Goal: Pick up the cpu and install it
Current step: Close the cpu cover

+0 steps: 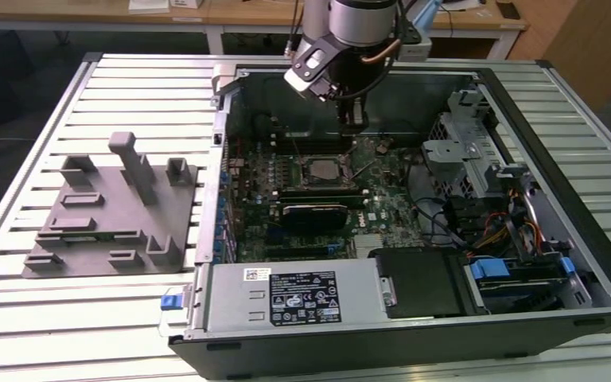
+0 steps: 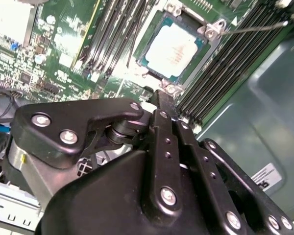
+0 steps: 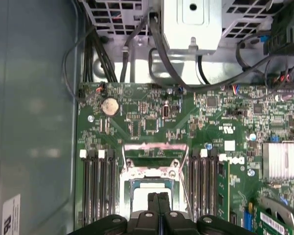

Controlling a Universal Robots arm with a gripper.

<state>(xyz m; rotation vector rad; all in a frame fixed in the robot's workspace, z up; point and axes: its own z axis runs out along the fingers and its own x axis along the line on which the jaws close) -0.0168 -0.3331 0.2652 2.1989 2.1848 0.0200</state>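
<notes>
The cpu [image 1: 323, 169] is a silvery square chip lying flat in the metal-framed socket [image 1: 297, 157] on the green motherboard inside the open computer case. In the second wrist view the cpu [image 2: 176, 48] sits in the socket beyond my black fingertips. My gripper [image 1: 353, 123] hangs above the board, toward the case's rear wall, a little off the socket. Its fingers are pressed together with nothing between them in both wrist views [image 2: 165, 96] [image 3: 159, 197]. In the first wrist view the fingers partly cover the cpu [image 3: 141, 198].
A grey fixture plate [image 1: 114, 215] with upright posts lies on the slatted table at the exterior view's left. The case holds a power supply [image 1: 295, 298], a drive cage [image 1: 476, 151], cable bundles [image 1: 496, 231] and memory slots [image 3: 98, 191] beside the socket.
</notes>
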